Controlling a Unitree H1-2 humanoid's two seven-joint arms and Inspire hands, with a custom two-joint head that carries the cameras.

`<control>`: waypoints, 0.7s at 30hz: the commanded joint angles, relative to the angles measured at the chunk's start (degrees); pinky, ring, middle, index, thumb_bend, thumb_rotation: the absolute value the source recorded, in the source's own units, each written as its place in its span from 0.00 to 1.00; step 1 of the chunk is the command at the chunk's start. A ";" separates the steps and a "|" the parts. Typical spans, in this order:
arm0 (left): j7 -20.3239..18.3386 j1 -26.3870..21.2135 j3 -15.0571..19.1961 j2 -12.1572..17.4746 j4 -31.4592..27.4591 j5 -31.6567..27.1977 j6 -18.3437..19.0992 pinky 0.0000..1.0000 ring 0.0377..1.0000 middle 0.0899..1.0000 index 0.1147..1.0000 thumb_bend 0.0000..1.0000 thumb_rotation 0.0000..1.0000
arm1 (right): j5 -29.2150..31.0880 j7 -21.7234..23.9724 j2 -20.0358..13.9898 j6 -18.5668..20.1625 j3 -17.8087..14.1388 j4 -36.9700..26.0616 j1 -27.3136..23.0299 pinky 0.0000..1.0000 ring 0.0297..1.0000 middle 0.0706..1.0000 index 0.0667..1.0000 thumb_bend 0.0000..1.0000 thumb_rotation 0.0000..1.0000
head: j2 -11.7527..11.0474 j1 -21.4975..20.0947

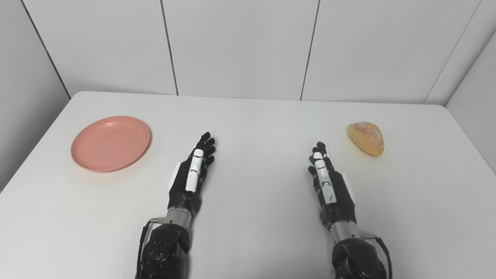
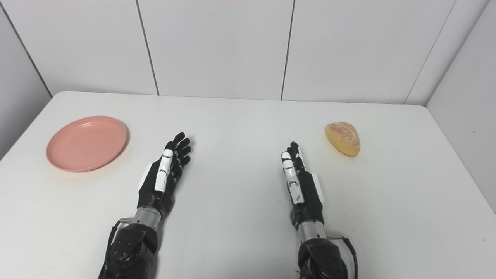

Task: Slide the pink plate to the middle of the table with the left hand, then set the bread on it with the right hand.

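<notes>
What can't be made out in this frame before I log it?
- Underside of the bread: hidden by the loaf itself, both views.
- Palm side of the left hand and right hand: turned edge-on, so fingers overlap.
- Both arms above the wrists: cut off by the bottom edge.
- Near edge of the table: out of frame.
- Pink plate: fully visible, empty.

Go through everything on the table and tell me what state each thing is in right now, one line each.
pink plate: right side up, nothing on it, at the table's left side, untouched.
bread: lying on the table at the right side, not on the plate, untouched.
left hand: open, fingers extended, holding nothing, apart from the plate.
right hand: open, fingers extended, holding nothing, short of the bread.
table: white, bare in the middle.
</notes>
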 commanded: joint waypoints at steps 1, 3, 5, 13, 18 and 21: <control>-0.93 -2.32 -0.24 0.04 -1.55 -0.58 -1.17 0.96 0.96 0.94 0.91 0.57 0.99 | -0.12 0.08 0.12 -2.41 -0.29 -0.56 -2.22 1.00 1.00 1.00 1.00 0.49 0.83 | -0.37 0.88; -0.37 -2.28 -0.15 -0.39 -1.22 -0.18 -1.87 0.95 0.95 0.94 0.90 0.57 0.98 | 0.30 0.26 -0.05 -3.11 -0.70 -0.16 -2.26 1.00 1.00 1.00 1.00 0.49 0.81 | -1.48 4.55; 0.47 -2.17 -0.21 -0.97 -1.10 0.57 -2.31 0.94 0.94 0.93 0.89 0.57 0.97 | 0.77 0.80 -0.59 -3.50 -1.02 -0.20 -2.00 1.00 1.00 1.00 1.00 0.49 0.80 | -2.30 6.99; 0.89 -2.65 -2.32 -2.58 2.69 2.53 -6.10 0.98 0.97 0.95 0.93 0.59 1.00 | 3.20 3.83 -4.39 -3.88 -2.53 0.22 -0.73 1.00 1.00 1.00 1.00 0.52 0.88 | -7.75 19.38; 1.25 -3.47 -1.78 -3.50 5.38 2.21 -9.35 0.98 0.97 0.95 0.93 0.55 1.00 | 4.26 4.53 -5.31 -5.36 -3.49 1.48 -0.56 1.00 1.00 1.00 1.00 0.54 0.89 | -9.68 21.27; 3.93 -4.17 0.02 -4.93 6.19 2.11 -11.25 0.96 0.96 0.94 0.91 0.59 0.95 | 4.23 4.66 -5.54 -6.21 -3.84 1.95 -0.55 1.00 1.00 1.00 1.00 0.52 0.90 | -10.06 21.58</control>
